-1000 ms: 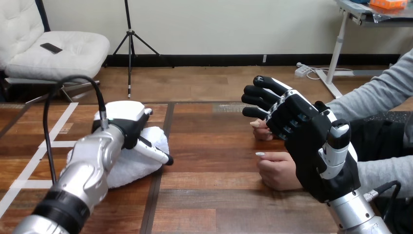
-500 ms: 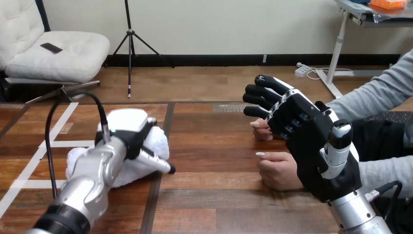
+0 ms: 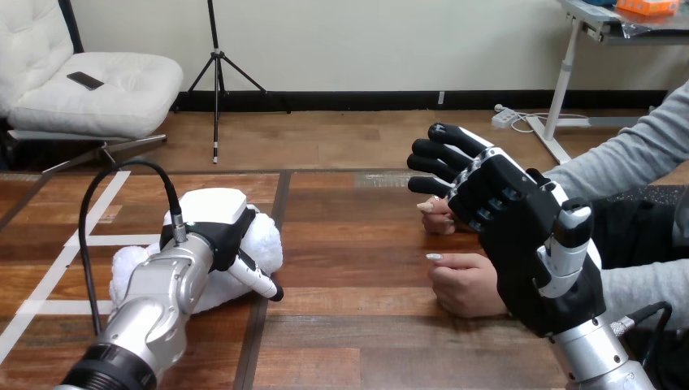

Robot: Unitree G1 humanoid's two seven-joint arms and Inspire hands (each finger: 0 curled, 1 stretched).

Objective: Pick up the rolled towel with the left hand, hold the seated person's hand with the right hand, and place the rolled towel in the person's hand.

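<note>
The left hand (image 3: 207, 223) lay over the rolled towel (image 3: 266, 242), grasp indeterminable; the right hand (image 3: 520, 240), fingers (image 3: 443, 152) extended, stood beside the person's hands (image 3: 463, 284).

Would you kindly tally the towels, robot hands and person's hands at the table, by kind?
Towel: 1
Robot hands: 2, left hand and right hand
Person's hands: 2, far hand and near hand
Total: 5

black right hand (image 3: 520, 231), silver forearm (image 3: 600, 363)
</note>
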